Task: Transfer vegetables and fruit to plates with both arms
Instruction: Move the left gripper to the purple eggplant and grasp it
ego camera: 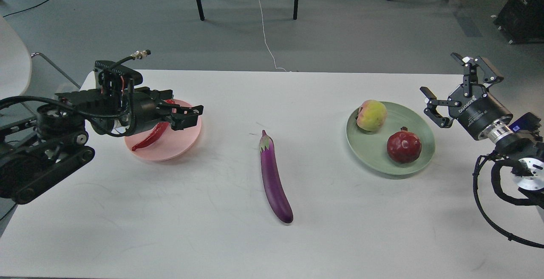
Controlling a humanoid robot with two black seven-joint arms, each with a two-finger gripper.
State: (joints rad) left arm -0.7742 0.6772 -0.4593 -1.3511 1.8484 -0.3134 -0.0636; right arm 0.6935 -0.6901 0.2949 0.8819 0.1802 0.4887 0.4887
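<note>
Left gripper (187, 117): I see it hovering over the pink plate (187, 140), fingers spread a little with nothing between them; the chili pepper (149, 138) lies on the plate beneath it, apparently let go.
Right gripper (446, 87): spread wide and empty, held above the surface just right of the green plate (374, 153).
Fruit: peach (371, 115) and pomegranate (403, 145) both sit on the green plate, apart from each other.
Eggplant (275, 177): lies alone on the surface (170, 228) between the two plates, cap toward the far side, touching neither.
Step in hand: I judge the chili drop is finishing; the fruit side looks done.
Next move: I reckon the eggplant goes to the pink plate. That calls for my left arm to clear the plate, come down across the eggplant's middle and close across its narrow width.
Risk: the glossy skin may slip, and its length may overhang the rim.
</note>
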